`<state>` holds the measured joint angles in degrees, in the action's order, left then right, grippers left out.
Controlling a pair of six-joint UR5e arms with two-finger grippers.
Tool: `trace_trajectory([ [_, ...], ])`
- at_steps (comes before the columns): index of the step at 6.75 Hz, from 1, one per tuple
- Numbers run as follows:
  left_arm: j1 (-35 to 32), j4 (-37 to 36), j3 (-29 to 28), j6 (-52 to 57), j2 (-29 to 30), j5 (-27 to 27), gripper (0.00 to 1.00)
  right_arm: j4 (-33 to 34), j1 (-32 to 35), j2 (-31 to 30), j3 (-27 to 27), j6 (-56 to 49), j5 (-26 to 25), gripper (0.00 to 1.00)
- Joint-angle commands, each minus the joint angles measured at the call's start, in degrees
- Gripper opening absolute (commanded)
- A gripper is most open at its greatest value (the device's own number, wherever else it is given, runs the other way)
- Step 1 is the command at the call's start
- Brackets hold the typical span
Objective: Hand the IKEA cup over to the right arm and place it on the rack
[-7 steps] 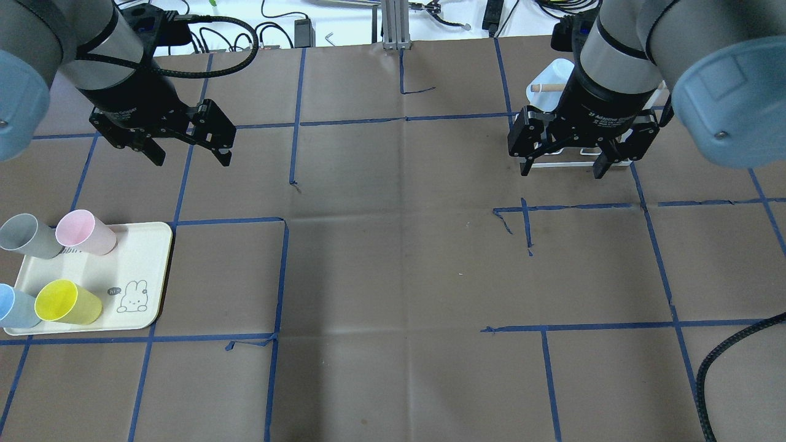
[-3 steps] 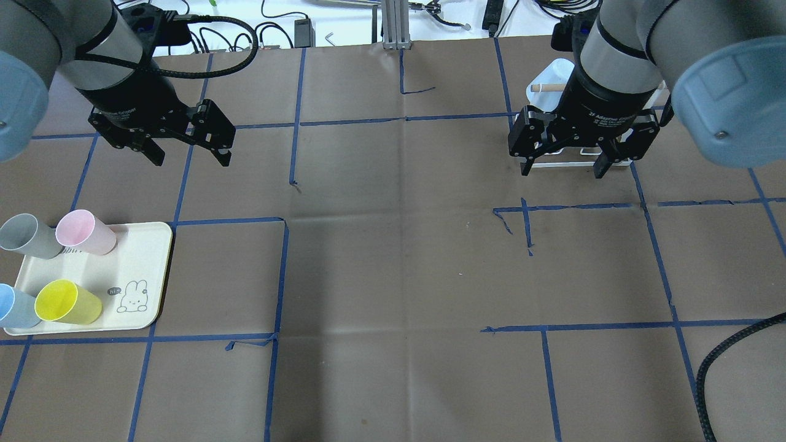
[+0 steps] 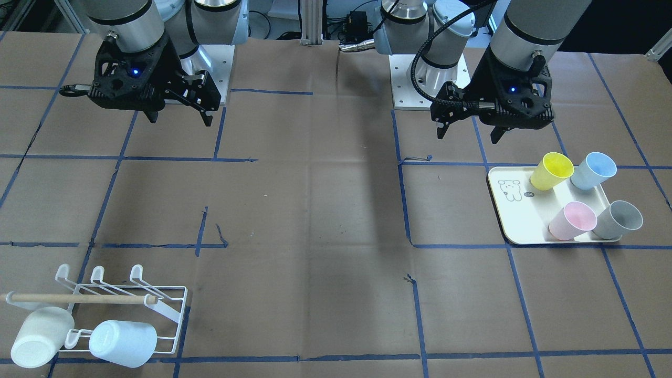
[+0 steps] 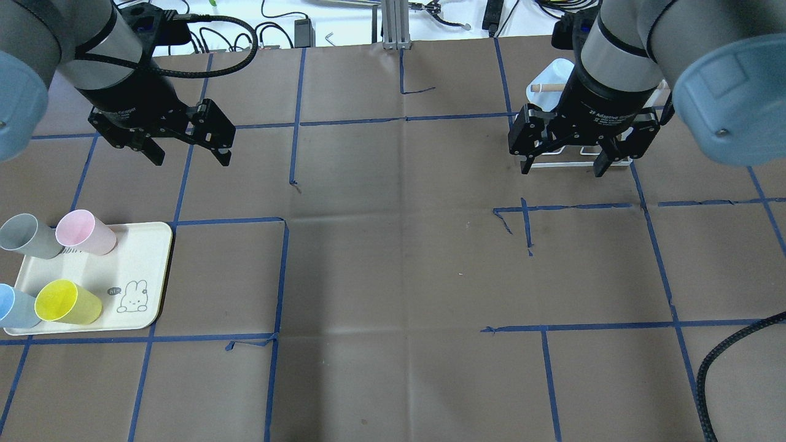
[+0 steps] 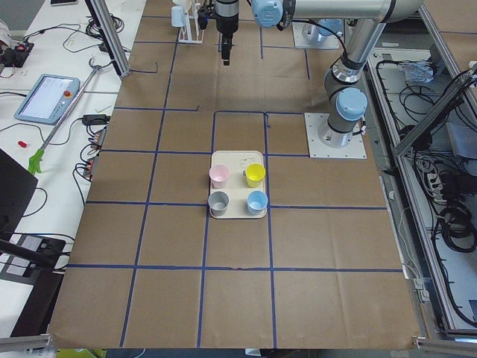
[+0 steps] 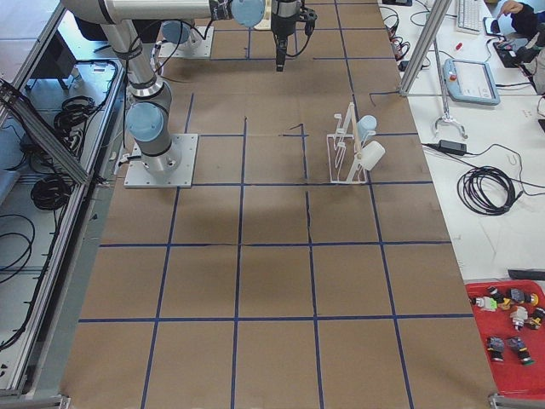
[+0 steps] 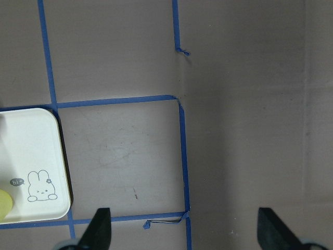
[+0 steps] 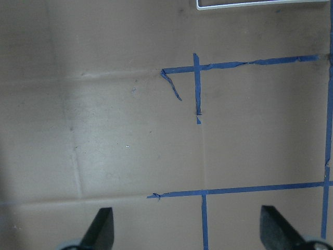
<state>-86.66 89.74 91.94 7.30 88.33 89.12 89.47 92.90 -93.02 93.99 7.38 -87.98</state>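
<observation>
Cups (image 3: 572,220) (four, upright) stand on the tray (image 3: 514,220), none gripped. Left gripper (image 3: 467,135) and right gripper (image 3: 180,119) hover wide open, both empty. Step in hand: pickup, not yet begun. Next: lower left gripper over one cup, close, carry it centre-table for handover toward the rack (image 3: 79,298).

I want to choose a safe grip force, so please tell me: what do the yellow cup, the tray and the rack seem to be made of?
The yellow cup is likely plastic, matte: even opaque colour, thin rim. The tray is probably plastic or melamine: smooth cream surface with a printed rabbit. The rack looks like thin metal wire, seemingly white-coated; its bar looks like bare light wood.
</observation>
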Motion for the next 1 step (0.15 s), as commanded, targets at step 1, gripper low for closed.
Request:
trace_trajectory([
  [1,0.0,0.0,0.0,0.0,0.0,0.0,0.99,0.0,0.0,0.1,0.1,0.0,-0.1,1.00],
])
